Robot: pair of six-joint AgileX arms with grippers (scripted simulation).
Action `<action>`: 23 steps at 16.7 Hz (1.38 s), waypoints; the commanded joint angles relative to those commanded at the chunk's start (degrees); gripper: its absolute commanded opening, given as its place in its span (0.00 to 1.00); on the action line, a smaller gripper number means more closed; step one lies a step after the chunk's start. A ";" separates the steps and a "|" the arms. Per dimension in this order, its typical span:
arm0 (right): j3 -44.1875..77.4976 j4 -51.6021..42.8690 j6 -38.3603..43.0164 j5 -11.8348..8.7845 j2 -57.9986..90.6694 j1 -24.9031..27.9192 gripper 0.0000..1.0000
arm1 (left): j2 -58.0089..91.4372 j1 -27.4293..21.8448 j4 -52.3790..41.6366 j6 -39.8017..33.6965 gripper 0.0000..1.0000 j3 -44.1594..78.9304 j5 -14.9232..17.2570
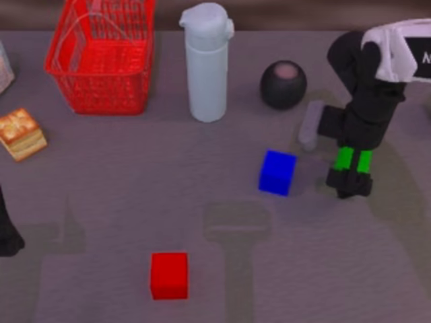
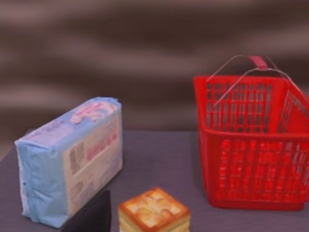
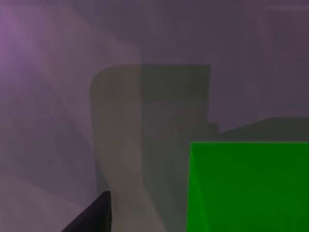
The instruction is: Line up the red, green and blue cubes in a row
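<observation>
- Looking down from the top view, the right gripper (image 1: 349,176) sits on the right side of the grey surface (image 1: 101,202), fingers open over the small bright green matte cube (image 1: 353,159), which peeks out as two green strips between black parts.
- Right wrist view shows that same green cube (image 3: 248,186) up close, filling one corner, with only a dark fingertip (image 3: 91,215) and shadowed surface around it; none of the other stuff shows there.
- Small deep blue matte cube (image 1: 278,173) lies just beside the gripper, on its left, slightly turned. Small bright red matte cube (image 1: 169,275) is well apart, near the front edge, with plenty of open room around it.
- Left wrist view gives what the top barely catches: a pale blue wrapped packet (image 2: 72,159), plus the red mesh basket (image 2: 251,145) and the orange-and-cream patterned block (image 2: 154,210).
- Left arm (image 1: 8,232) is parked at the left edge; can't tell what its fingers are doing.
- Right arm reaches in from the far right corner, wrist bent downward.
</observation>
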 joint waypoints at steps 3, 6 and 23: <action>0.00 0.00 0.00 0.00 0.00 0.00 0.77 | 0.00 0.00 0.00 0.00 1.00 0.00 0.00; 0.00 0.00 0.00 0.00 0.00 0.00 0.55 | 0.00 0.00 0.00 0.00 1.00 0.00 0.00; 0.11 -0.47 0.15 -0.01 -0.45 -0.12 0.00 | 0.00 0.00 0.00 0.00 1.00 0.00 0.00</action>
